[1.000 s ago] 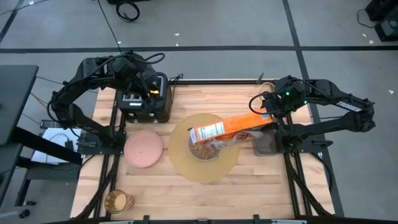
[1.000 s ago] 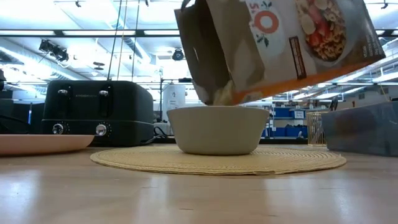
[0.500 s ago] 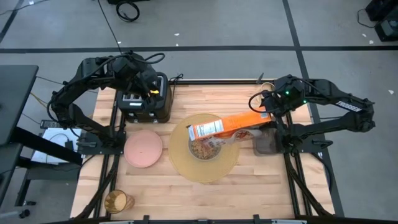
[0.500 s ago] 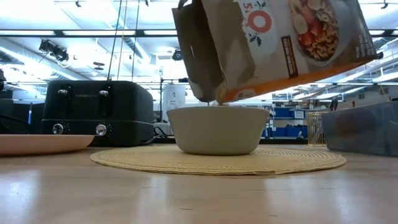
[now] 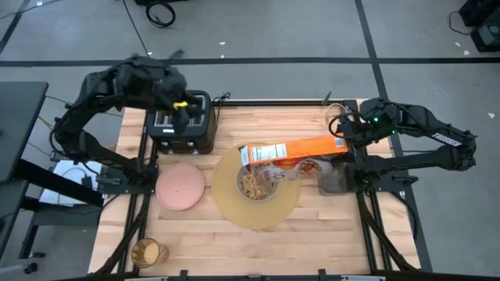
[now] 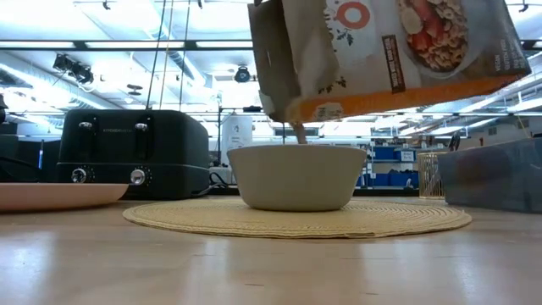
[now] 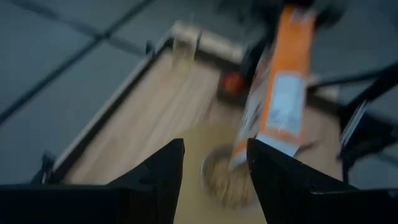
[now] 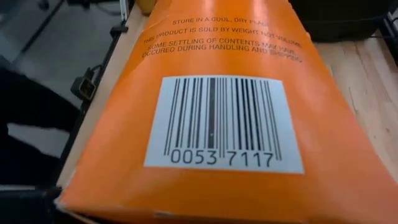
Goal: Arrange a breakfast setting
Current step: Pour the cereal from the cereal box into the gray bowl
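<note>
My two arms are matte black, built of thick rounded links, with thin black cables looping loose near the wrists. The left arm [image 5: 94, 101] carries a small yellow marking near its gripper, and the right arm [image 5: 422, 129] shows a green light at the wrist and a white label along its forearm. From the left wrist, the left gripper [image 7: 214, 174] shows as two broad, black, wedge-shaped fingers [image 7: 158, 177] with plain flat faces.
</note>
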